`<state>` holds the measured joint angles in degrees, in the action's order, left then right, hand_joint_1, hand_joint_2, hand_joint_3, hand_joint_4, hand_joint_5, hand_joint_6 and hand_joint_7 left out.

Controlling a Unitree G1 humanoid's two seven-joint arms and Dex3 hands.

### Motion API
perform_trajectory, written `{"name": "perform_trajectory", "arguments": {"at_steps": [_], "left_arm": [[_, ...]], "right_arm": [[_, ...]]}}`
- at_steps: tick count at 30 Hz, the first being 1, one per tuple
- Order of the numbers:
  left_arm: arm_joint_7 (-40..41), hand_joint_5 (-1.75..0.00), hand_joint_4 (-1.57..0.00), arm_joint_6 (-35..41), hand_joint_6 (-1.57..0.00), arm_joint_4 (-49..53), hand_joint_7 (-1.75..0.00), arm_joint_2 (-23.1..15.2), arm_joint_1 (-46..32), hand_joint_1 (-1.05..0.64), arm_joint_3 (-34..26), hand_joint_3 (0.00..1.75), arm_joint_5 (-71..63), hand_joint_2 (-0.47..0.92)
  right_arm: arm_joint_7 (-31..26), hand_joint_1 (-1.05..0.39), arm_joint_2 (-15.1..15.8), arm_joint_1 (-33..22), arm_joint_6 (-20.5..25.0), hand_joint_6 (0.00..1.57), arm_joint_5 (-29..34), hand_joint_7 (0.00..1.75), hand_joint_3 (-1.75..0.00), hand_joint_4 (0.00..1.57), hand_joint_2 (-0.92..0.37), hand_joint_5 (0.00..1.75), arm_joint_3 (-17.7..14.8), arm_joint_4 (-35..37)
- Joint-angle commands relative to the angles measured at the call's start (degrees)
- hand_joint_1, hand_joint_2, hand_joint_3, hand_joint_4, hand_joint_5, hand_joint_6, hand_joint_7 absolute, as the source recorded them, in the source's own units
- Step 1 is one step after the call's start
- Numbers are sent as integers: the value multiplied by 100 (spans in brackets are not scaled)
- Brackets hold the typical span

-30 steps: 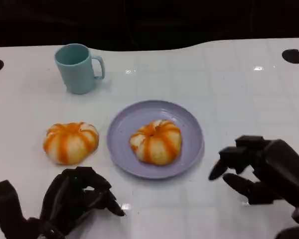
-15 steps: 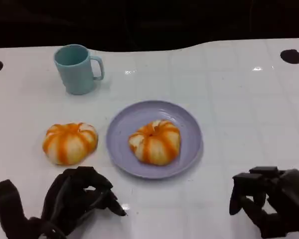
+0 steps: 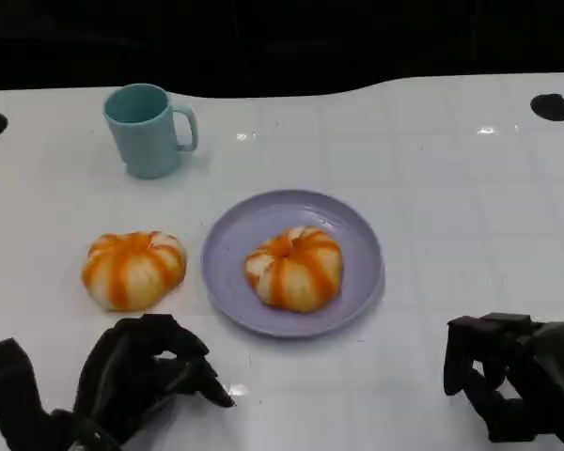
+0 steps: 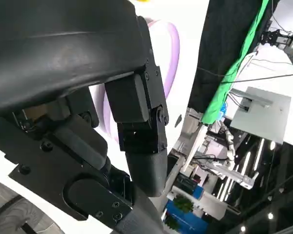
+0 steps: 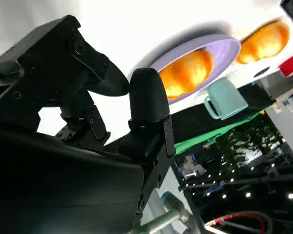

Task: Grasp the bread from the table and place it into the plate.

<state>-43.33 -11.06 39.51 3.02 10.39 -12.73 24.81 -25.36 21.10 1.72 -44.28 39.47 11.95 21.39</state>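
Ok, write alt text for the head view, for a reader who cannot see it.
A lilac plate in the middle of a white table holds one orange-striped bun; a second bun lies on the table to its left, with a teal mug behind. Both black hands, left and right, sit at the near edge holding nothing, fingers curled.

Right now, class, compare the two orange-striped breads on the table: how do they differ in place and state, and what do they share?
The bread on the plate lies inside the lilac plate, near its middle; the bread on the table lies on the bare white table, left of the plate and apart from it. The first is already placed; the second is not yet moved, and sits closer to the left hand. Both are round, pale, orange-striped, similar in size, and untouched.
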Motion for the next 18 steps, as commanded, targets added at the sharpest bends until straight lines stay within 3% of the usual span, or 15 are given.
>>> {"name": "perform_trajectory", "arguments": {"at_steps": [1, 18], "left_arm": [[-30, -59, -157, -22, -157, 28, -36, -126, 22, -105, -32, 0, 0, 60], [-96, -59, -157, -59, -157, 126, -36, -153, 73, -105, -68, 0, 22, 61]], "right_arm": [[-248, -8, 31, 121, -183, 69, 26, 172, -142, 93, -33, 175, 9, 224], [-338, -10, 17, 222, -176, 69, 107, 173, -144, 92, -30, 175, 62, 391]]}}
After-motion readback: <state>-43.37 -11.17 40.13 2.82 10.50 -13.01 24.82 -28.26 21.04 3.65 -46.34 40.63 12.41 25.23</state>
